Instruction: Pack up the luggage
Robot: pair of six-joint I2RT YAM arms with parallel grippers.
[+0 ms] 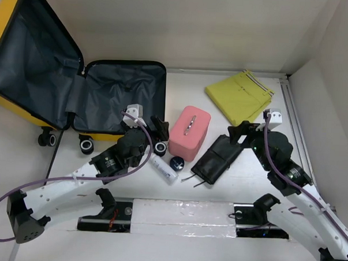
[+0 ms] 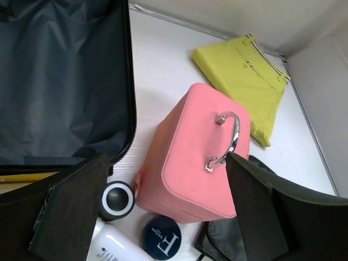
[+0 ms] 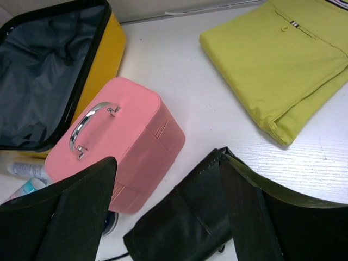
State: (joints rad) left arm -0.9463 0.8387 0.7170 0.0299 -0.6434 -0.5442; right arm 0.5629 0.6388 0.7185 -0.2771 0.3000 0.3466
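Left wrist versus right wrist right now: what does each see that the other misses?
Only the left wrist shows the suitcase wheel and most of the round dark-blue tin. Only the right wrist shows more than a strip of the suitcase's yellow shell and most of the black pouch. Both share the pink case, the folded yellow cloth, the open suitcase's grey lining and a white tube.

1. We see the luggage (image 1: 77, 91) only in part: the overhead view's left edge cuts its raised yellow lid, and the left arm covers its near rim
2. The white tube (image 1: 163, 168) lies half under the left gripper (image 1: 148, 128); its label is too small to read
3. The black pouch (image 1: 216, 158) runs partly beneath the right gripper (image 1: 243, 133)
4. The round dark lid (image 2: 161, 239) seems to bear an "F", its small print blurred, the bottom edge cutting it
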